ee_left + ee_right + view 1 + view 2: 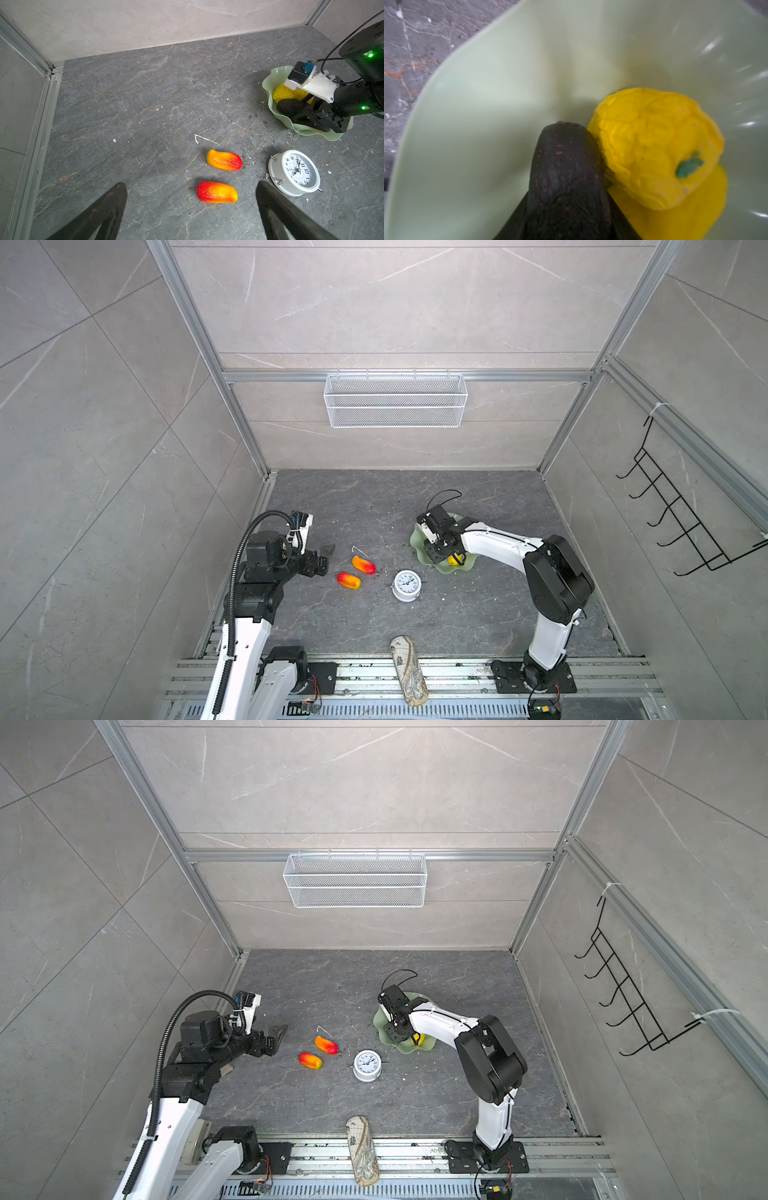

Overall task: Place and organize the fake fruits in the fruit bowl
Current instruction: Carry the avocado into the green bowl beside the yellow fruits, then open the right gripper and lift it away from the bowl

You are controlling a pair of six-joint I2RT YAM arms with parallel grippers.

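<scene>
My left claw (326, 559) hangs low over the grey tabletop (374, 510), its jaws spread wide and empty. Just ahead of it lie two red-and-yellow fake fruits, the nearer mango (348, 580) and the farther mango (363, 564). They are side by side, not touching, and both are outside the bowl. Past them, farther from this claw, a white alarm clock (407, 585) lies face up.

Further right, my right claw (569, 195) is lowered inside the pale green fruit bowl (488, 83). Its jaws are closed partway around the dark avocado (562, 158), which juts out beyond the fingertips. Just beside this claw, the avocado's flank touches the bumpy yellow fruit (654, 145), which sits on the long yellow fruit (685, 218). I cannot tell whether the avocado is resting on the bowl's floor yet.

I judge the step in hand to be setting the avocado down. To do it well, I should lower it until the bowl takes its weight and open slowly. Then I should lift straight out so my fingers neither drag the fruit nor tip the shallow bowl. The bare side of the bowl, opposite the yellow fruits, should stay free for the mangoes.
</scene>
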